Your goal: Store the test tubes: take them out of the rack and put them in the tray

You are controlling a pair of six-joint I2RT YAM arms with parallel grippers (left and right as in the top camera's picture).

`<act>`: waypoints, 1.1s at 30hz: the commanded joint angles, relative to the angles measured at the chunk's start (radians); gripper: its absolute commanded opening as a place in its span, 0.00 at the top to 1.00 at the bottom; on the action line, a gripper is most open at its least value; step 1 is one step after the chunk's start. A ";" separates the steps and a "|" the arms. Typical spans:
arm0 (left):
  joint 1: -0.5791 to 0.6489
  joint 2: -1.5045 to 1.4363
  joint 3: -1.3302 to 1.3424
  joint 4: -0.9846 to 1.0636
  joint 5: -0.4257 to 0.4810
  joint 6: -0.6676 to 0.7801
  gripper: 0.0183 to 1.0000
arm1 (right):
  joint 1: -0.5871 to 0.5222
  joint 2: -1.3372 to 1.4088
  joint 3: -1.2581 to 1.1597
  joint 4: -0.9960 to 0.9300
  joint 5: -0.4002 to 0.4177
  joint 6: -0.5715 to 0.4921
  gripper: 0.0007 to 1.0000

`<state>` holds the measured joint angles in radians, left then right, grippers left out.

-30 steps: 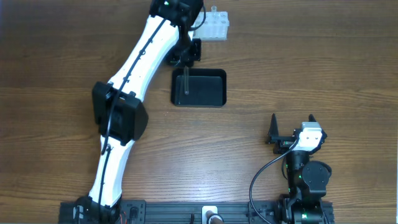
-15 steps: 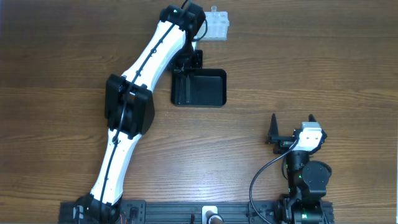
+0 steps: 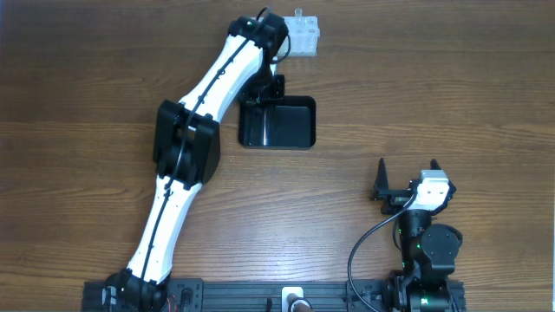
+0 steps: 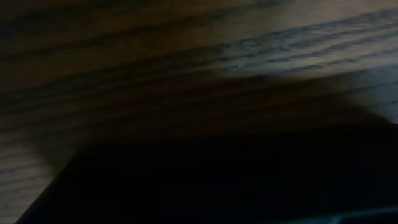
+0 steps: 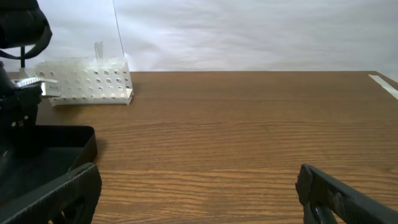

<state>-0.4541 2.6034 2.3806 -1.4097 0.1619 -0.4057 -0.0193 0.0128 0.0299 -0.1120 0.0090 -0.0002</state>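
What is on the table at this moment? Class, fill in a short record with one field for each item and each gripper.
rack: clear, at the far side of the table, just beyond the tray
tray: black, shallow, near the rack
test tube: at least one stands upright in the rack
left gripper: low at the tray's left end
right gripper: open, holding nothing, near its own base, far from the tray

Top camera stares straight down on the whole brown wood-grain table [image 3: 451, 104]. Left wrist camera: pressed close to that wood. Right wrist camera: low, level, facing the white perforated plastic rack [image 5: 87, 84], shared with overhead.
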 commanded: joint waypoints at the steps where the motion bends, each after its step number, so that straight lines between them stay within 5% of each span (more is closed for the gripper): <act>1: 0.005 0.034 0.008 0.013 0.005 -0.007 0.72 | -0.006 -0.008 -0.007 -0.001 -0.005 0.003 0.01; 13: -0.002 -0.130 0.009 0.018 -0.014 -0.006 0.55 | -0.006 -0.008 -0.007 -0.001 -0.005 0.003 0.01; 33: 0.014 -0.632 -0.074 0.084 -0.297 -0.007 0.10 | -0.006 -0.008 -0.007 -0.001 -0.005 0.003 0.01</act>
<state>-0.4484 2.0632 2.3631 -1.3586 -0.0540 -0.4129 -0.0193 0.0128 0.0296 -0.1120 0.0090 -0.0006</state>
